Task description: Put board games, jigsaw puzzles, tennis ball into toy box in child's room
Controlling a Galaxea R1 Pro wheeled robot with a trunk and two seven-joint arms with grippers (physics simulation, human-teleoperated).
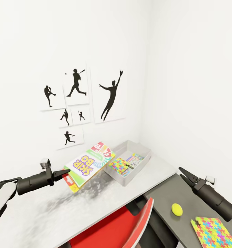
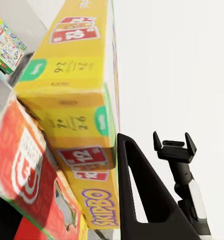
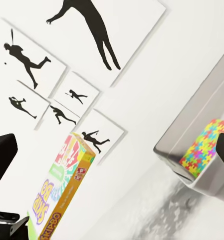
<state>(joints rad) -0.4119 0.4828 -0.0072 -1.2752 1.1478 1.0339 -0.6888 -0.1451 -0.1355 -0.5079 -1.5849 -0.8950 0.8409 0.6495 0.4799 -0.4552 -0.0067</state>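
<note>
Here the left gripper (image 1: 66,172) pinches the SKIP BO box (image 1: 89,165) tilted above the table (image 1: 143,179), beside the toy box (image 1: 124,148); the right gripper (image 1: 182,174) is open, holding nothing.

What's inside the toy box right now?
In the toy box: one jigsaw puzzle and a colourfully printed board game beside it. Anything beneath them is covered.
</note>
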